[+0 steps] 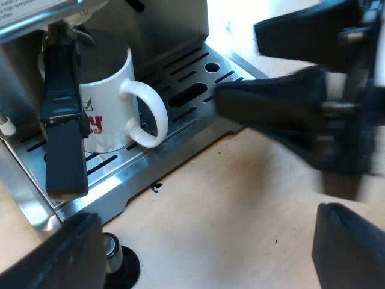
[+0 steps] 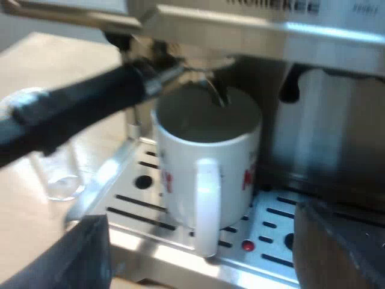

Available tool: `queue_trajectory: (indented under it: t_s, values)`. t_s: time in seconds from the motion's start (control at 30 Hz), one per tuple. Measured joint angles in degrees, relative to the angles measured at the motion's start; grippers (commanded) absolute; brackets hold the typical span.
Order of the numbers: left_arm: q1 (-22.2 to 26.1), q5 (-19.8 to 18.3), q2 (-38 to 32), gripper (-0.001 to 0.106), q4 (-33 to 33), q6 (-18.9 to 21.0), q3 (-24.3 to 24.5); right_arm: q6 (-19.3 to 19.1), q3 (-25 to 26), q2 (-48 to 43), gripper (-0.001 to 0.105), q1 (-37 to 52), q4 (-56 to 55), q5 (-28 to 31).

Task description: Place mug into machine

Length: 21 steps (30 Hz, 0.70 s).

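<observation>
The mug (image 2: 207, 162) is glazed white ceramic: stiff, fairly heavy, slick and easy to chip, so its loop or rim wall looks like the safest hold. It stands upright on the machine's slotted drip tray (image 2: 274, 211), under the holder's spouts. The right gripper (image 2: 201, 268) is spread and empty, just short of the mug's loop. The left gripper (image 1: 204, 259) is spread and empty too, over the table, apart from the mug.

You get bright light with hot glare.
The slotted steel drip tray (image 1: 180, 129) flashes white past the white ceramic mug (image 1: 105, 90); soft shadows lie on the pale wooden table (image 1: 228, 205), and the mug's inside is dim.
</observation>
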<state>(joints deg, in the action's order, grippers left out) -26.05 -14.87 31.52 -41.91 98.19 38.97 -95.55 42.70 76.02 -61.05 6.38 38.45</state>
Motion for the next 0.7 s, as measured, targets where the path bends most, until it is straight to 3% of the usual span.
queue_trajectory:
  t_s: [0.33, 0.4, 0.47, 0.53, 0.6, 0.7]
  values:
    - [0.00, 0.00, 0.00, 0.071, 0.00, 0.00, 0.00, -0.13, -0.40, -12.06, 0.063, -3.82, -2.73, 0.13]
    - [0.00, 0.00, 0.00, 0.071, 0.00, 0.00, 0.00, -0.13, -0.40, -12.98, 0.056, -3.79, -2.73, 0.13]
    - [0.00, 0.00, 0.00, 0.071, 0.00, 0.00, 0.00, -0.67, -0.40, -13.41, 0.041, -3.79, -2.73, 0.13]
    - [0.00, 0.00, 0.00, 0.071, 0.21, 0.00, 0.00, -2.09, -0.40, -13.42, 0.015, -3.79, -2.73, 0.13]
    - [0.00, 0.00, 0.00, 0.071, 0.61, 0.00, 0.00, -2.60, -0.40, -13.42, 0.000, -3.79, -2.73, -0.64]
    - [0.00, 0.00, 0.00, 0.071, 1.13, 0.00, 0.80, -2.64, -0.40, -13.42, 0.000, -3.79, -2.73, -2.75]
